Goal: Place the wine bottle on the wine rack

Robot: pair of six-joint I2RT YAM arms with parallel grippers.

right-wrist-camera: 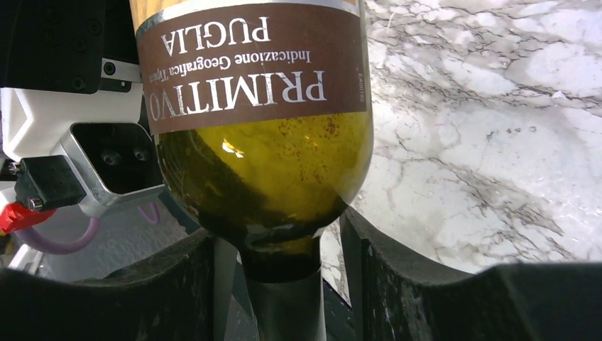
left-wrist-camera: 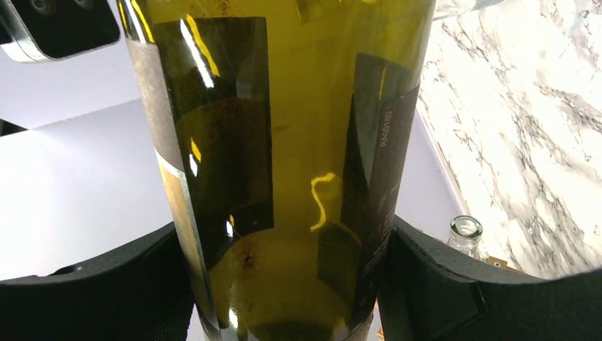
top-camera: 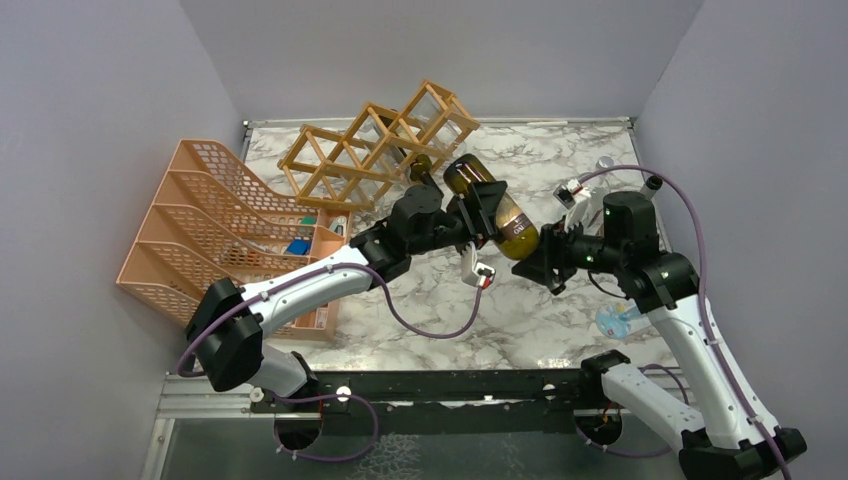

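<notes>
The wine bottle (top-camera: 492, 203), olive-green glass with a brown label, hangs tilted above the marble table, base toward the wine rack (top-camera: 375, 148), neck toward the right arm. The rack is light tan wood with diamond cells and lies at the back centre, with a dark bottle neck (top-camera: 421, 166) showing at its near end. My left gripper (top-camera: 480, 218) is shut on the bottle's body; in the left wrist view (left-wrist-camera: 291, 284) both pads press the glass (left-wrist-camera: 284, 142). My right gripper (top-camera: 538, 256) stands open around the neck (right-wrist-camera: 287, 298), with gaps on both sides in the right wrist view (right-wrist-camera: 280, 284).
A salmon-pink mesh tiered organizer (top-camera: 200, 225) stands at the left. A small clear glass bottle (left-wrist-camera: 465, 231) stands at the back right (top-camera: 604, 163). A pale blue plastic item (top-camera: 620, 320) lies by the right arm. Grey walls close in the table.
</notes>
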